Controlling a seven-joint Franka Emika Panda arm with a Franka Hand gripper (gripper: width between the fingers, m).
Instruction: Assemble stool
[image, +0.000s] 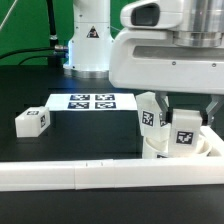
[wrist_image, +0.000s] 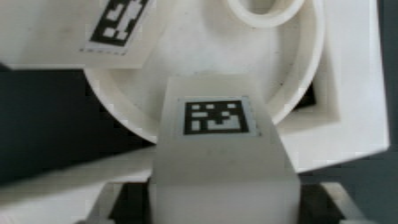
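The round white seat (image: 205, 148) lies at the exterior view's right, just behind the border rail. One tagged leg (image: 150, 116) stands tilted on the seat's left part. My gripper (image: 187, 126) is shut on a second tagged leg (image: 185, 137) and holds it over the seat, its lower end at or near the seat top. In the wrist view this held leg (wrist_image: 217, 150) runs out from between my gripper (wrist_image: 217, 205) toward the seat (wrist_image: 178, 75), with the other leg (wrist_image: 116, 25) beyond. A third leg (image: 32, 121) lies loose at the exterior view's left.
The marker board (image: 92, 101) lies flat on the dark table behind the middle. The long white border rail (image: 90, 177) runs along the front. The arm's white base (image: 90, 35) stands at the back.
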